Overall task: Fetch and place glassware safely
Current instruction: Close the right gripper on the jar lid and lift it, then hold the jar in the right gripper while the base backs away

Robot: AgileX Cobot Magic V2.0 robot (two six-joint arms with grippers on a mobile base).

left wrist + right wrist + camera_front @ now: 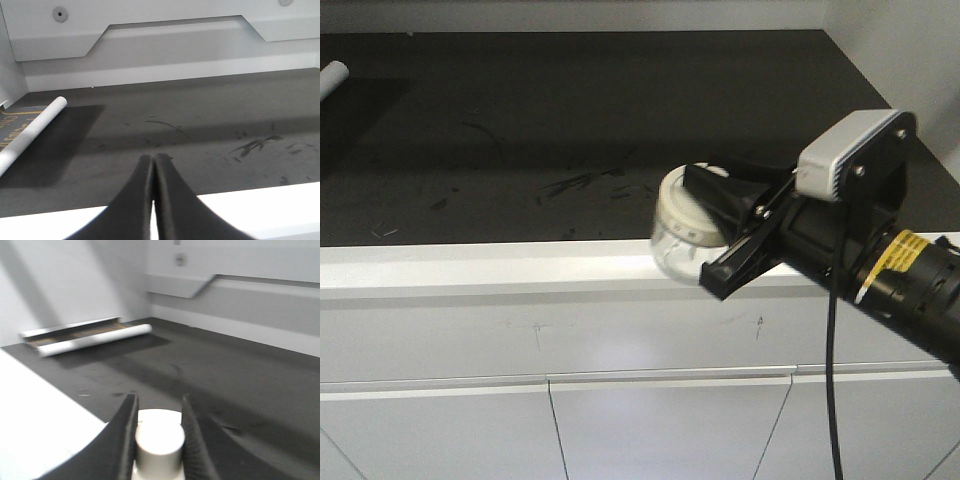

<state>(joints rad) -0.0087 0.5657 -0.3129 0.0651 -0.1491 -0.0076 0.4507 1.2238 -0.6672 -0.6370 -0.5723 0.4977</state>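
The glassware [682, 228], a small clear jar with a cream-white lid, hangs tilted and slightly blurred over the white front edge of the counter [470, 265]. My right gripper [703, 228] is shut on the knob [159, 442] of the lid. In the right wrist view my right gripper [159, 399] has one black finger on each side of that knob. The jar's glass body is hidden in that view. My left gripper [154, 159] is shut with nothing between its fingers. It hovers in front of the counter, short of the white edge, and is out of the front view.
A white rolled tube [332, 76] lies at the counter's far left, next to a dark mat [55, 145]; the tube [95, 339] also shows in the right wrist view. A white back wall panel [170, 45] closes the rear. Cabinet doors [660, 430] are below the counter.
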